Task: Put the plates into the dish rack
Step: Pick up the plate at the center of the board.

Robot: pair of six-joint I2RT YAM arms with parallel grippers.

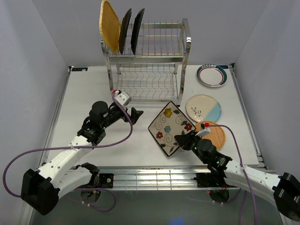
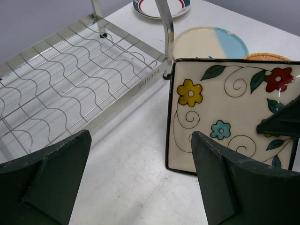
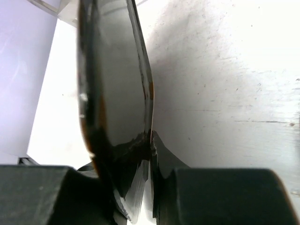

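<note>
The dish rack (image 1: 147, 61) stands at the back, with a woven orange-tan plate (image 1: 110, 26) and two black square plates (image 1: 124, 30) upright in its top tier. My right gripper (image 1: 183, 140) is shut on the near edge of the cream floral square plate (image 1: 169, 125), which it holds tilted in front of the rack. In the right wrist view the plate's dark rim (image 3: 112, 93) sits between the fingers (image 3: 151, 145). My left gripper (image 1: 136, 115) is open and empty just left of that plate (image 2: 220, 117); the left wrist view shows bare table between its fingers (image 2: 140, 183).
On the right of the table lie a teal-rimmed round plate (image 1: 212, 75), a cream-blue round plate (image 1: 204, 108) and a second woven plate (image 1: 216, 133) beside my right arm. The rack's lower shelf (image 2: 70, 79) holds nothing. White walls enclose the table.
</note>
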